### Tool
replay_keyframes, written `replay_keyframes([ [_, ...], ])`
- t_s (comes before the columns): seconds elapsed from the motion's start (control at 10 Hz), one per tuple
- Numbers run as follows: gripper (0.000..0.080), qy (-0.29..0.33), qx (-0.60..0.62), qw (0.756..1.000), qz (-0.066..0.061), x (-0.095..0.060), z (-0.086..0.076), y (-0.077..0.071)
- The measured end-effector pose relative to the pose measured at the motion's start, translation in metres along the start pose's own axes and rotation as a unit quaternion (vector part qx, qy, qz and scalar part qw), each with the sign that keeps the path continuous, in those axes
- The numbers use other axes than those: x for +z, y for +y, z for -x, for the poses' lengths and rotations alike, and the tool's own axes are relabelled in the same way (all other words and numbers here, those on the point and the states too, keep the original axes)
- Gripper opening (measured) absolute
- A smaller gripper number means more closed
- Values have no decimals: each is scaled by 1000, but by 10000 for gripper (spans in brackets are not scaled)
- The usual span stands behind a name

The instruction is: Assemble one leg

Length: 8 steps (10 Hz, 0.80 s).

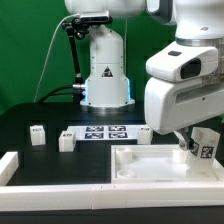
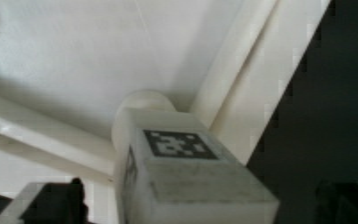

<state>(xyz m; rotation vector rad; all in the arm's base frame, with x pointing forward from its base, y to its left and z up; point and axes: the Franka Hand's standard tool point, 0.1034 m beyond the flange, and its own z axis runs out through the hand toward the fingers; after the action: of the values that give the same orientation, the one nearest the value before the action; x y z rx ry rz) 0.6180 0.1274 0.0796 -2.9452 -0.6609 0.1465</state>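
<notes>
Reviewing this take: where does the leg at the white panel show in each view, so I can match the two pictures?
Exterior view: the leg is far to the exterior view's right, tilted, with its tag showing, at the far end of the white panel.
Wrist view: the leg fills the middle of the picture, its tag facing the camera.
Shared landmark: the white panel's raised rim, running right beside the leg.

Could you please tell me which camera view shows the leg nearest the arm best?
The wrist view: the leg fills the middle of the picture, its marker tag facing the camera. The exterior view shows that leg only small, low beside the arm at the exterior view's right.
</notes>
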Motion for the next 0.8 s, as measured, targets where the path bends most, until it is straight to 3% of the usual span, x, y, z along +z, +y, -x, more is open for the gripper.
replay_keyframes([
  [0.4,649,2,2,1000,2,0,-1,0],
  [0.5,649,18,10,1000,12,-3,-7,4],
  [0.8,649,40,11,999,20,-3,-10,9],
])
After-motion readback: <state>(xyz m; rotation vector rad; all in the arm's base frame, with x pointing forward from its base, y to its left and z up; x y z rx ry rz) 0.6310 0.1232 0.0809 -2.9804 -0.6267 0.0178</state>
